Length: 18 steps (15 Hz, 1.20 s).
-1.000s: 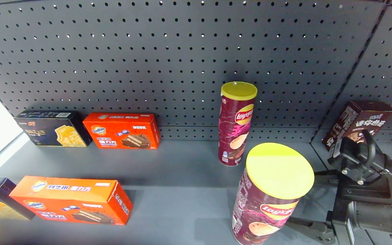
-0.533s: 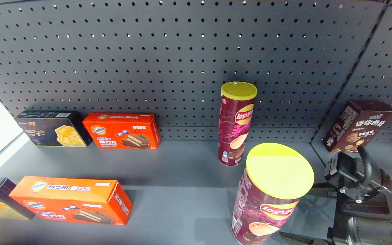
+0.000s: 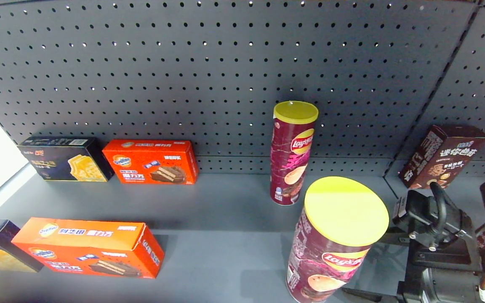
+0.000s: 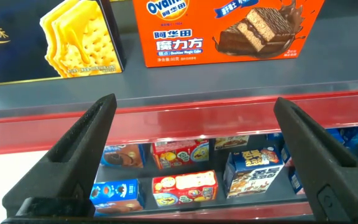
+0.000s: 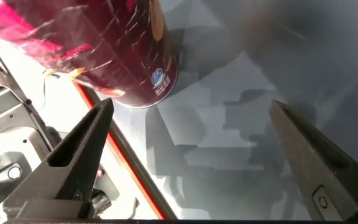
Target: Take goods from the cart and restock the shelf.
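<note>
A maroon cardboard crisp tube with a smooth yellow plastic lid [image 3: 335, 240] stands upright at the lower right of the head view, near the front of the matte grey metal shelf [image 3: 225, 202]. The right gripper [image 5: 191, 106] is spread wide and holds nothing. Its black wedge-shaped fingers sit low over the shelf, and the tube's glossy base is just beyond one fingertip, not between the two. A second, matching tube [image 3: 291, 153] stands farther back at centre, close to the perforated dark steel back panel [image 3: 183, 63]. Flat orange cardboard boxes [image 3: 86, 248] and black boxes printed with yellow wafers [image 3: 65, 159] lie at the left. A brown carton [image 3: 442, 155] leans at the right edge. The left gripper [image 4: 194, 102] is also wide open and empty, and faces the shelf's red front strip [image 4: 179, 115].
</note>
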Motion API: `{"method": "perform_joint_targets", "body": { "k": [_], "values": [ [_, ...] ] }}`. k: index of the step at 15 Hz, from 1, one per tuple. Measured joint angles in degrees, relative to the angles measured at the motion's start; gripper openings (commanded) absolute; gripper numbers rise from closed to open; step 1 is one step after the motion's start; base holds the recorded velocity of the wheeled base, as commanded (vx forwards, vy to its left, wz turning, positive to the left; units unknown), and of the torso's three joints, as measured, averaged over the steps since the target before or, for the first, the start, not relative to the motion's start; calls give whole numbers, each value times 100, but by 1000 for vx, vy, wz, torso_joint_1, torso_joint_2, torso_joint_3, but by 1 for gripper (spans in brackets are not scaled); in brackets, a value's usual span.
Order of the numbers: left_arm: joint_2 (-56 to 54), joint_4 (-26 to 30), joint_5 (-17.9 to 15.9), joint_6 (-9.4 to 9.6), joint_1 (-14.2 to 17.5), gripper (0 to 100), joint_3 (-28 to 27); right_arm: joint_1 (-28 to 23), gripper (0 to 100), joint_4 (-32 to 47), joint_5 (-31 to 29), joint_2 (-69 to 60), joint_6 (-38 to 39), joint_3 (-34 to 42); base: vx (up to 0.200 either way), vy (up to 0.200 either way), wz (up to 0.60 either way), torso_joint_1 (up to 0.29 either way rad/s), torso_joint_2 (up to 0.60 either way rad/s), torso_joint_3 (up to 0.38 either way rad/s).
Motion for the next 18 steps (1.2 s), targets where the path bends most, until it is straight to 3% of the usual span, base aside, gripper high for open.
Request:
{"method": "perform_joint_targets", "body": {
  "k": [18],
  "values": [
    [0, 2, 0, -5, -2, 100, -2, -32, 100, -111, 0, 236, 9, 2, 0, 0, 0, 0, 0, 0]
  ]
}}
